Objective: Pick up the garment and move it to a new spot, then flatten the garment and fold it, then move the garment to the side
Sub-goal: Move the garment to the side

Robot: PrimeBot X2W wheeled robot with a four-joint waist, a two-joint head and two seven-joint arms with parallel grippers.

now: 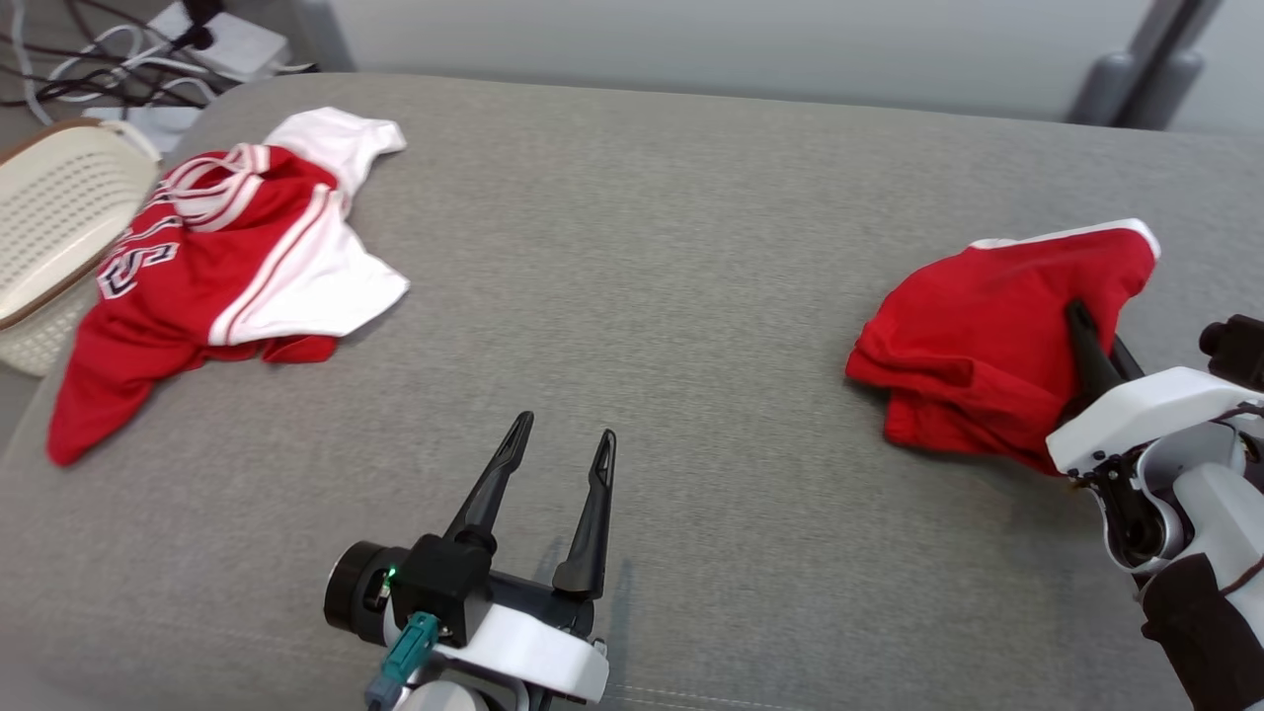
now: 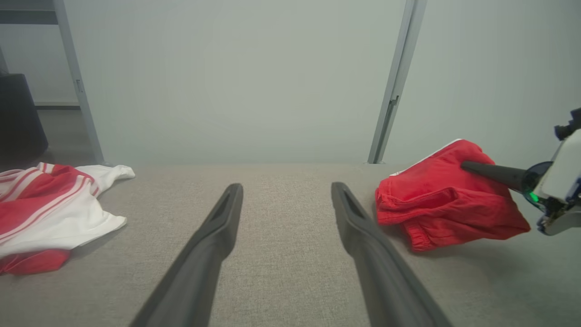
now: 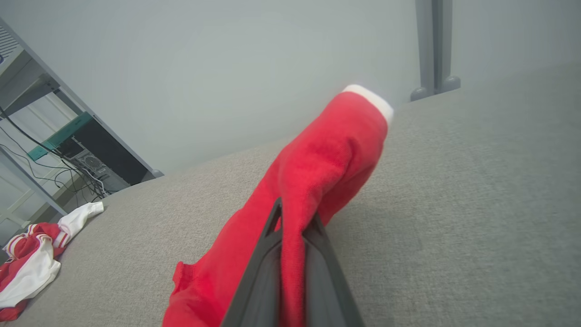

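The grey padded surface (image 1: 691, 296) carries a loose red-and-white jersey (image 1: 227, 267) at its left end (apparently a separate item) and the red garment (image 1: 978, 336), bundled compactly at the right and pinched by the right gripper (image 3: 295, 215). Folding looks done; setting it aside remains. The left gripper (image 1: 565, 427) hovers spread and empty.

The only writing I can make out is on the red and white jersey (image 1: 197, 286) lying just beside the basket (image 1: 49, 227). On its red cloth, at the side nearest the basket, sit big white characters (image 1: 138, 265) edged with a dark outline. The cloth is rumpled over them, so only parts show. One shape looks like an S or a 5; the rest I cannot read.
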